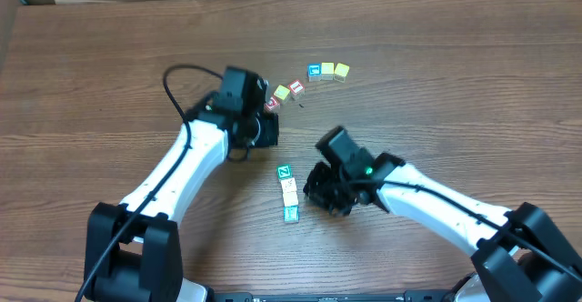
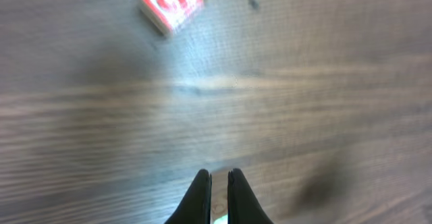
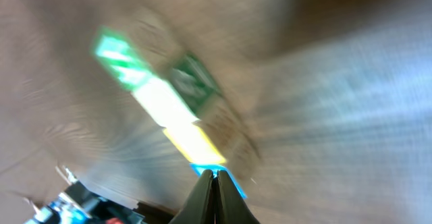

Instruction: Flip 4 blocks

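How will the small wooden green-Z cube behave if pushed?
Likely stiff and light: the green-Z wooden cube is very small. Flat-faced, it should slide or tip, not roll. It seems to touch the pale cream cube, so a push may shift both.

surface: table (image 1: 455, 111), brown wood-grain top, grain running left to right | border: tan cardboard-like panel (image 1: 7, 29) at far-left corner and along back edge | light: even, overhead, soft shadows, pale sheen on wood in left wrist view
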`<state>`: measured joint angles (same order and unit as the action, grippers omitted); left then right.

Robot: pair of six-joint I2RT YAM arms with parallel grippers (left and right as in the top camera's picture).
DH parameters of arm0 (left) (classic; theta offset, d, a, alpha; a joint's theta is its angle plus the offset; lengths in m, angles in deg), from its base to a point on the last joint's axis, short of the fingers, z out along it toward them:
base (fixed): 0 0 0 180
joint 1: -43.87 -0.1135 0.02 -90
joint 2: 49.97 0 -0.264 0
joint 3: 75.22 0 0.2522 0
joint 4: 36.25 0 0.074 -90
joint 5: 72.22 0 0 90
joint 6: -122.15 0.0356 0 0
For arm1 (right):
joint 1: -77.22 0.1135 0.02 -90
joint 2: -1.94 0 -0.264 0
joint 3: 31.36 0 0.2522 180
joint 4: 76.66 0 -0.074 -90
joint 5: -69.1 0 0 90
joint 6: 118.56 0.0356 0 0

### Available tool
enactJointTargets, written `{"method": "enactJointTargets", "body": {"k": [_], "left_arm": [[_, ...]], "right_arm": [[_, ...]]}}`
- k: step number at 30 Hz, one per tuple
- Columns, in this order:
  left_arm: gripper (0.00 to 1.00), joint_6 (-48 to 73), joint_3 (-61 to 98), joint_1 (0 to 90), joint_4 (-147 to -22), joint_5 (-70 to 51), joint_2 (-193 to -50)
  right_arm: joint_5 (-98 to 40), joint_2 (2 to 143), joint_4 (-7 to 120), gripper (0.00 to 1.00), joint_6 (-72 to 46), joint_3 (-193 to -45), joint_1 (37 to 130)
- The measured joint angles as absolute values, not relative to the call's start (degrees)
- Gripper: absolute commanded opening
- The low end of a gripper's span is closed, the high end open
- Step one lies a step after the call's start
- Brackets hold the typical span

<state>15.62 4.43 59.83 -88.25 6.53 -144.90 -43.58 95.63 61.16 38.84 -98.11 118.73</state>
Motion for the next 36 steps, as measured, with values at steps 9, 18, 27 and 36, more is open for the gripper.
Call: {"method": "enactJointTargets", "body": {"k": [9, 18, 27, 36], "left_arm": [[0.04, 10.9, 11.2, 58.9, -99.6, 13.8, -144.9], [0.04, 8.1, 11.4, 58.4, -108.1, 13.1, -149.1], [0.04, 8.0, 11.4, 60.0, -107.0, 11.5, -158.7], [0.04, 7.7, 11.4, 60.0, -106.9, 7.4, -161.6]], "right_arm": [[-38.5, 95.3, 44.8, 0.04, 21.3, -109.9, 114.3], [-31.6, 95.8, 40.4, 0.04, 16.1, -115.7, 114.1], [-30.0, 101.8, 44.1, 0.04, 15.1, -115.7, 116.7], [-28.2, 107.0, 45.2, 0.04, 15.0, -115.7, 118.7]]}}
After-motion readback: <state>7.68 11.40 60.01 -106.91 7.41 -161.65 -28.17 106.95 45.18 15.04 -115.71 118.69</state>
